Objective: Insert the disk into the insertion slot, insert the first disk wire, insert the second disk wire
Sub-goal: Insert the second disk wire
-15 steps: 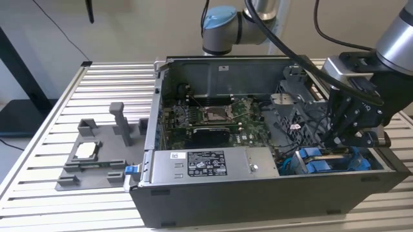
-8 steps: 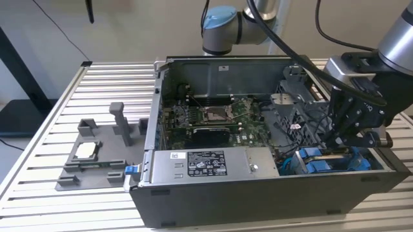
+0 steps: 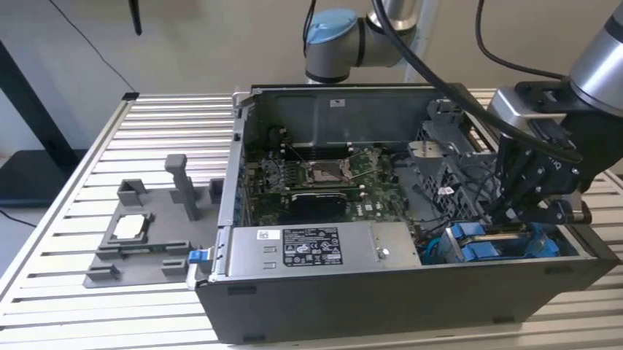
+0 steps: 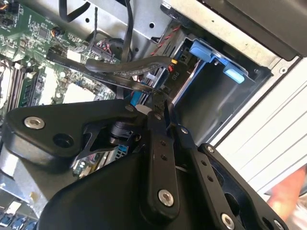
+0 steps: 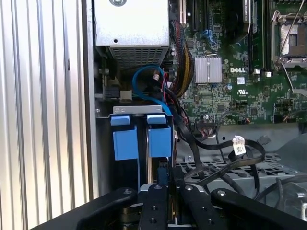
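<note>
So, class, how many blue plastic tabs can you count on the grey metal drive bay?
4: blue plastic tabs side by side atop the grey metal drive bay, two at each end. Others may be hidden.

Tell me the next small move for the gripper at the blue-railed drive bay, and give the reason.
Probably a short, slow push straight down toward the insertion slot. In the exterior view the gripper hangs just above the slot's blue rails, and in the first wrist view it sits in line with them, with black cables close beside. I cannot tell what it holds, so keep the move small.
</note>
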